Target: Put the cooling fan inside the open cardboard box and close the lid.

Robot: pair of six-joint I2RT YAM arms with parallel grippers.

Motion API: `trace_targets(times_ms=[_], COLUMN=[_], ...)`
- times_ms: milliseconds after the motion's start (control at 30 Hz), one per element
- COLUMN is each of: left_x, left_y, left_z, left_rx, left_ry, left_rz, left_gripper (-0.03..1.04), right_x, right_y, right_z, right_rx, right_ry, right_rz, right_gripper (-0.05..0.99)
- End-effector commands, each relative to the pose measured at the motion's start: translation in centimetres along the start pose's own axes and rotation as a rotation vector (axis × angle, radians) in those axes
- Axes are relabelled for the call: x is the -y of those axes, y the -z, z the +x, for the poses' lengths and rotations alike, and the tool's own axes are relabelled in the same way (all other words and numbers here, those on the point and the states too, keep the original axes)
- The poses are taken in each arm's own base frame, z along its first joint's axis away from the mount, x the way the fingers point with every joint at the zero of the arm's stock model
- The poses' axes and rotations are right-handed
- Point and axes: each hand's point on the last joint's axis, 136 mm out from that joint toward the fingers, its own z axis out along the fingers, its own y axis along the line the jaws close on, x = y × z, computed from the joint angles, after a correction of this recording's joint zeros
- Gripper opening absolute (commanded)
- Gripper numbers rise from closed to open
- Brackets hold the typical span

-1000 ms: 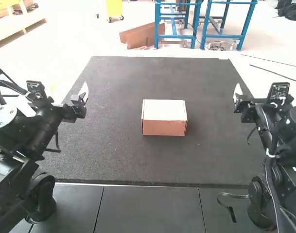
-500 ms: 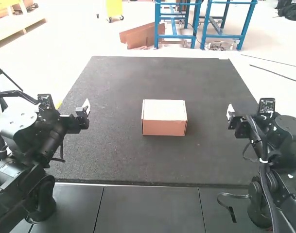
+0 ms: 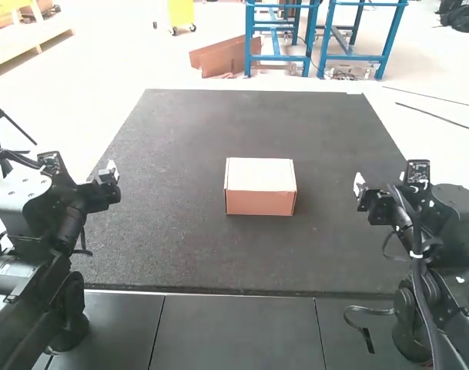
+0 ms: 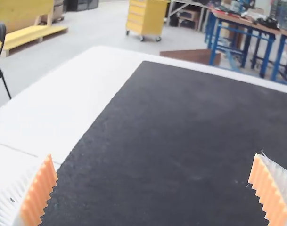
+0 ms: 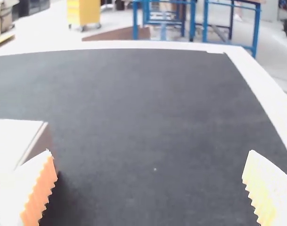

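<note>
Tan, black, orange
The cardboard box [image 3: 260,186] was tan, the mat [image 3: 180,154] speckled black, the ribbed pads [image 4: 38,190] orange.

Cardboard box [image 3: 260,186] at centre of mat [image 3: 172,139]

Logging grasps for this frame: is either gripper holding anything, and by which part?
Nothing is held. The left gripper and right gripper both have jaws wide apart over the mat; the cardboard box sits apart from both, lid shut.
</note>
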Motion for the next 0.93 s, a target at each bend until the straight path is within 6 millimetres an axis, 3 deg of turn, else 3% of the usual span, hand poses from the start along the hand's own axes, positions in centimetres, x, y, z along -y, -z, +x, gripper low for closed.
trace_targets(times_ms=[0, 300, 900], left_x=[1.6, 3.3, 3.3], left_y=[0.1, 0.4, 0.4], left_z=[0.3, 0.2, 0.2], left_rx=[-0.001, 0.005, 0.003], left_ry=[-0.072, -0.087, -0.087], left_rz=[0.088, 0.155, 0.155], left_gripper=[0.96, 0.97, 0.97], right_x=[-0.2, -0.2, -0.2], right_y=[0.0, 0.0, 0.0], right_z=[-0.1, -0.1, -0.1], right_rx=[0.006, 0.006, 0.006], right_ry=[-0.012, -0.013, -0.012], right_rz=[-0.011, -0.011, -0.011], right_gripper=[0.91, 0.91, 0.91])
